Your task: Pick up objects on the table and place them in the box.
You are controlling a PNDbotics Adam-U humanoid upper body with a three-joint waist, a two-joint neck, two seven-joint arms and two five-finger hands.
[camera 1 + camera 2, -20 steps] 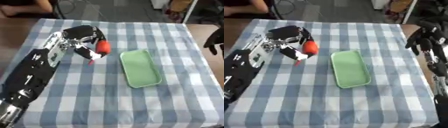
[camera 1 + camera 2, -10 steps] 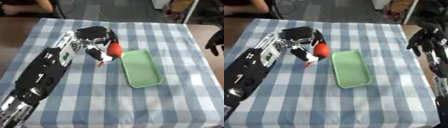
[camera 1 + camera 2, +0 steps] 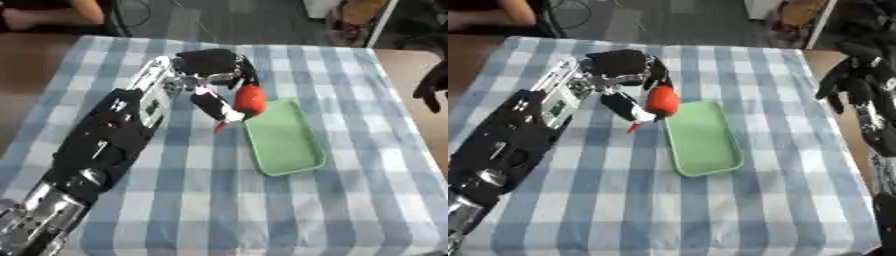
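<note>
Two robot hands show. The left robot hand point(image 3: 210, 67) comes in from the lower left on a long black and silver arm, its fingers and thumb curled round a red-orange object point(image 3: 249, 97), rounded, with a narrower red tip poking out lower down by the thumb; what kind of thing it is cannot be told. The held object hangs just at the upper left corner of the green box point(image 3: 284, 137), over or beside its rim; whether it touches the rim cannot be told. The box is a shallow light green tray, long side running away from the robot, slightly askew, lying on the worktop point(image 3: 219, 200), which is covered with a blue and white checked cloth. Nothing lies inside the box. The right robot hand point(image 3: 849, 82) is off past the right edge of the worktop, up high, dark fingers hanging down relaxed and slightly spread, holding nothing. View difference: the right eye view shows that hand whole plus the forearm running down the right edge; the left eye view catches only a dark bit of it at the right border. Otherwise both views give the same layout, with the box sitting nearer the middle in the right eye view. The rest of the cloth shows no other loose things.
</note>
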